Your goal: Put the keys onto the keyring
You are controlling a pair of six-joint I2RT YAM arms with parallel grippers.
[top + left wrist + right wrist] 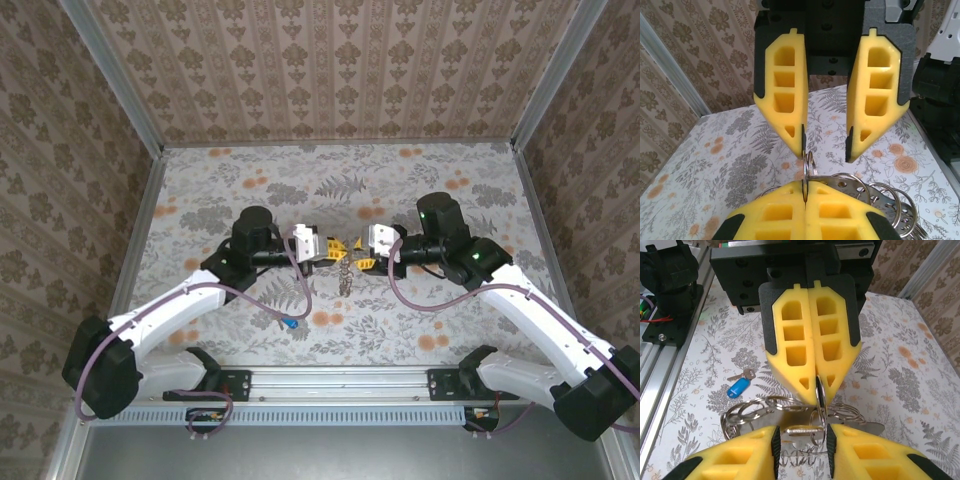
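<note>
The keyring (820, 399) is a steel split ring on a metal strip (860, 190) that carries several more rings. My left gripper is shut on this ring edge-on, above the table. Facing it, my right gripper is open, its inner fingertip (799, 145) beside the ring. Part of the ring bundle hangs between the right fingers. In the top view both grippers meet mid-table with the ring bundle (344, 277) dangling below. The blue-headed key (737, 388) lies on the table (905, 370). The yellow-orange-headed key is out of view.
The blue key (290, 322) lies near the front edge, by the left arm's purple cable (270, 300). An aluminium rail (340, 378) runs along the near side. Patterned walls enclose the floral tabletop (330, 180) at the back and sides.
</note>
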